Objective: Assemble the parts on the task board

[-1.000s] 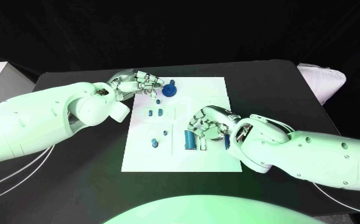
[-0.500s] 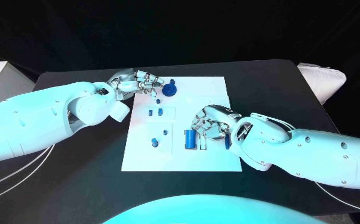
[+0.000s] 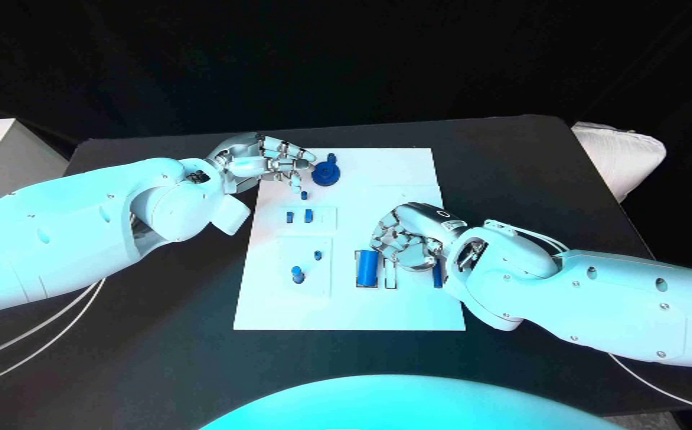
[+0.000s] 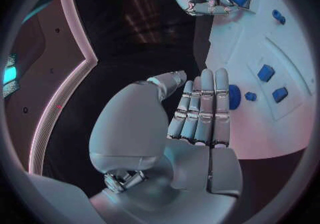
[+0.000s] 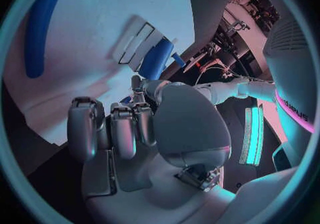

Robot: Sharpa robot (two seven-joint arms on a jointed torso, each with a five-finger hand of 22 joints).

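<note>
On the table: black top (image 3: 548, 165), white task board (image 3: 411, 175) lying flat near its middle, long side running away from the robot.
Room: dark backdrop behind the table; pale cushion-like object (image 3: 623, 155) off the table's right edge; edge of a light box (image 3: 12, 145) at far left.
Board, far end: dark blue knob-shaped part (image 3: 327, 172) standing near the far left corner.
Board, middle: two small blue parts (image 3: 299, 216) side by side in a recessed rectangle.
Board, near left: small blue peg (image 3: 297, 273) set in the board, a tinier one (image 3: 317, 253) just beyond it.
Board, near middle: long blue cylinder (image 3: 366, 267) lying lengthwise, white slots just beside it.
Board, right of slots: slim blue bar (image 3: 437, 272) partly covered by the right hand; curved blue strip (image 5: 39, 31) seen in the right wrist view, well apart from the cylinder.
Left arm: reaching in over the table's far left, bent toward the knob-shaped part.
Left hand (image 3: 268, 163): fingers (image 4: 201, 106) straight and pressed together, thumb apart, nothing held; fingertips just beside the knob, contact unclear.
Right arm: crossing the near right of the table toward the board.
Right hand (image 3: 410, 236): fingers (image 5: 124, 128) curled downward over the slots and slim bar; hold on anything cannot be told.
</note>
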